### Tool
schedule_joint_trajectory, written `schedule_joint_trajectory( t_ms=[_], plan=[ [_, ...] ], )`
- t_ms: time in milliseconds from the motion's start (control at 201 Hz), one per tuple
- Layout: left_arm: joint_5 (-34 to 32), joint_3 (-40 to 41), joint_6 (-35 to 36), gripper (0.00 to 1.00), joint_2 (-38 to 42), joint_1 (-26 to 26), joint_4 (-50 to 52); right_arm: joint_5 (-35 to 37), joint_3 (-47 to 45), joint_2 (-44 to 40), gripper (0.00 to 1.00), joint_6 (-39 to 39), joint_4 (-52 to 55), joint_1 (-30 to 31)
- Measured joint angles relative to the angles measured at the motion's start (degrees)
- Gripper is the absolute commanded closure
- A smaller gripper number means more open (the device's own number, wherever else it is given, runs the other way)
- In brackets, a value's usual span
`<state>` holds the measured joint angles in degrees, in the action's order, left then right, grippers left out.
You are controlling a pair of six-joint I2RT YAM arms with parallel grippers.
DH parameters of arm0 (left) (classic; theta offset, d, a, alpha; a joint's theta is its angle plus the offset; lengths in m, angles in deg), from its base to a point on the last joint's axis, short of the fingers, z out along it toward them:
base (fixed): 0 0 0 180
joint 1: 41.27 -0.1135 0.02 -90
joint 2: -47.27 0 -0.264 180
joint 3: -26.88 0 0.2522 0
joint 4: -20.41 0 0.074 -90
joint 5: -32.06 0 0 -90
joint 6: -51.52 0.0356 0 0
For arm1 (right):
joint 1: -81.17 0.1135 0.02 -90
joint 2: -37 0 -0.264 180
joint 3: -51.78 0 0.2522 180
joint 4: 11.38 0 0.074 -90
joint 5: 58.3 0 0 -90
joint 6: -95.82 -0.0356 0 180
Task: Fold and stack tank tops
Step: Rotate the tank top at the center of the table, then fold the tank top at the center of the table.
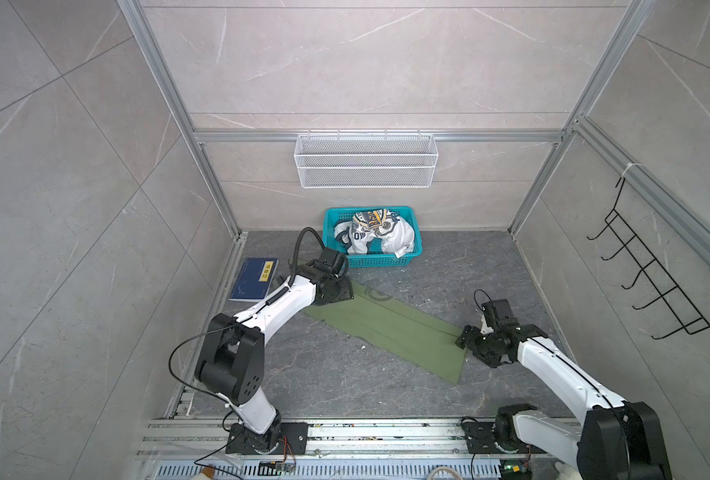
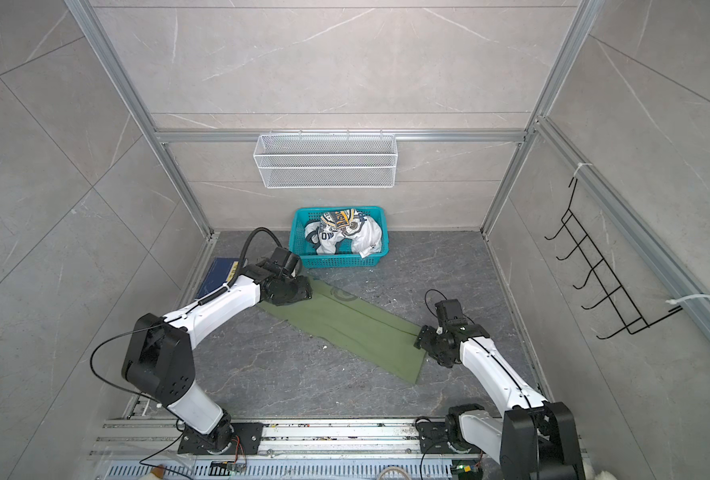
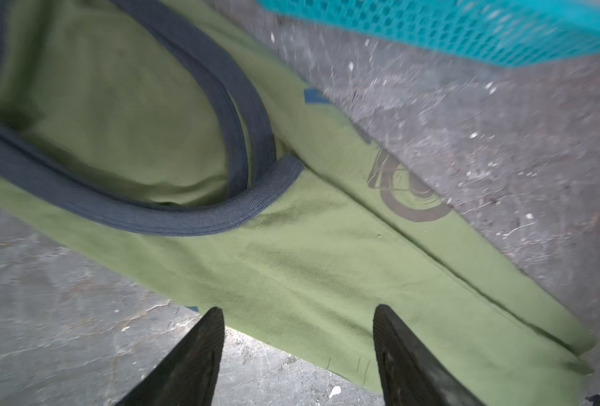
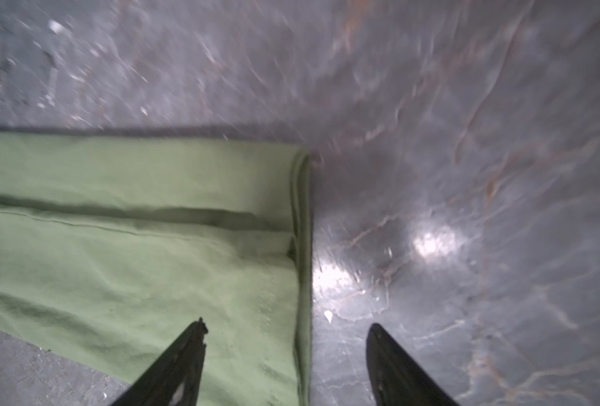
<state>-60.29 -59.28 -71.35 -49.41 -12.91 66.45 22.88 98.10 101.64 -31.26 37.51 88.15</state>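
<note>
In both top views the olive tank top lies flat on the tabletop as a long strip folded lengthwise. The left hand is over its armhole end and the right hand is at its hem end. The white tank top lies crumpled in the teal basket. Left wrist view: the left hand is open and empty above the strip's edge; a shallow pinch may take only the top layer and undo the fold. Right wrist view: the right hand is open and empty, straddling the hem; closing off-centre may miss the cloth or drag the strip askew.
</note>
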Motion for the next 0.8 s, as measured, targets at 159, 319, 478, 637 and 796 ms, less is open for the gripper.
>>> schedule_joint_trajectory(
  t_ms=[159,319,478,637,796],
  plan=[
    [1.22,-0.46,0.52,0.31,-4.48,1.64,-1.64,-3.26,-3.8,0.15,0.37,-1.38,-1.99,0.0],
    [1.57,-1.7,1.05,0.32,-7.93,3.02,-2.58,-6.01,-4.85,1.07,0.48,-2.93,-5.4,0.28],
    [1.53,-2.05,1.25,0.32,-10.25,3.15,-3.26,-7.61,-5.62,2.34,0.62,-4.09,-9.31,0.96],
    [1.53,-2.05,1.4,0.32,-11.67,3.15,-3.85,-8.13,-5.55,4.15,0.83,-4.2,-11.67,1.88],
    [1.49,-2.05,1.55,0.32,-13.0,3.28,-4.07,-6.82,-5.11,3.58,1.0,-4.02,-10.45,2.45]
  ],
)
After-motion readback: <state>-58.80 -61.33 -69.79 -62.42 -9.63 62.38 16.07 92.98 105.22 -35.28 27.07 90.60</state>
